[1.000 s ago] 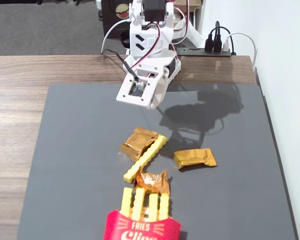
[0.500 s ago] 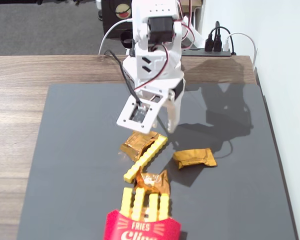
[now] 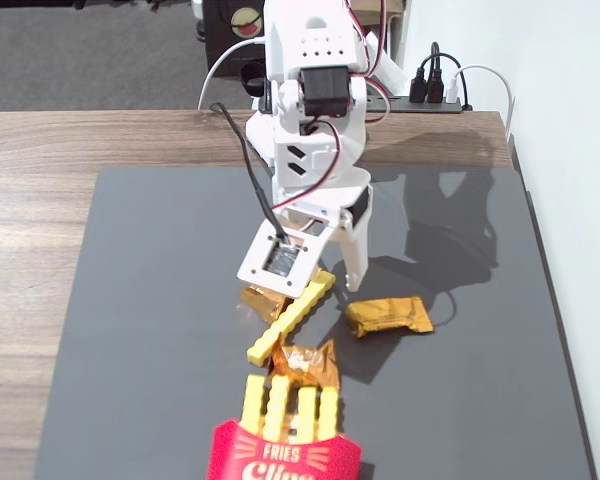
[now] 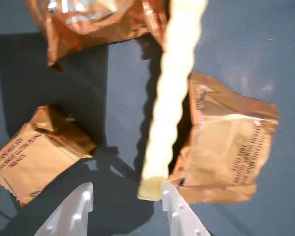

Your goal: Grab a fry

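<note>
**Ana:** Between the jaws and slightly toward the right finger, as the wrist view showed it, lay the near end of the loose fry (image 4: 172,98). Was the gripper (image 4: 125,199) closed on it?

**Ben:** No. The jaws were spread, and the fry's end sat just beside the right finger, possibly touching it, with open mat (image 4: 246,49) between it and the left finger. Nothing was pinched.

**Ana:** How would you judge its handling?

**Ben:** It looked like a stiff, wavy plastic strip, light and rigid, smooth enough to slip if squeezed on a crest. It ran straight away from the jaws, so the end nearest them seemed the natural hold, with the fingers closing across its narrow width in one of the dips.

**Ana:** And the count?

**Ben:** One loose fry (image 3: 292,318) on the mat in the fixed view, lying diagonally below the gripper (image 3: 315,275). Four more stood upright in the red carton (image 3: 283,460) at the lower edge, well beyond the jaws. So five fries, as far as I could tell.

**Ana:** The wrappers?

**Ben:** Three brown foil packets. In the wrist view, one (image 4: 231,142) lay right of the jaws, partly under the fry, one (image 4: 34,152) lay left of them, and one (image 4: 93,22) was farther out, beyond the fry's middle. They were crinkly and close enough that a closing finger might snag the right one.
</note>
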Controlling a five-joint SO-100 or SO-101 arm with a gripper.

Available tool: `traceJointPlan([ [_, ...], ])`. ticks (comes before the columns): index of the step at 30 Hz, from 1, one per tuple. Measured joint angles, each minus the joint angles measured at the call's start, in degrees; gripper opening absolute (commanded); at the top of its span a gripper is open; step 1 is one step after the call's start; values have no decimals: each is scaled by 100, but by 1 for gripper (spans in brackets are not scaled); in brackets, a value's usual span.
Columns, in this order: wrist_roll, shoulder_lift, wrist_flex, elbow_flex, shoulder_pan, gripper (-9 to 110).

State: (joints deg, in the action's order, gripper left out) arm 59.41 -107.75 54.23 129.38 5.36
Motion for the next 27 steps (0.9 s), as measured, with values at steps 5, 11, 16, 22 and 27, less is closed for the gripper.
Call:
traceJointPlan([
  [5, 0, 141, -229, -18, 35, 18],
  [11, 88, 132, -290, 53, 26, 18],
  [16, 193, 114, -264, 97, -193, 18],
  [22, 387, 114, -79, 167, -378, 18],
  [27, 475, 114, -158, 290, -519, 18],
])
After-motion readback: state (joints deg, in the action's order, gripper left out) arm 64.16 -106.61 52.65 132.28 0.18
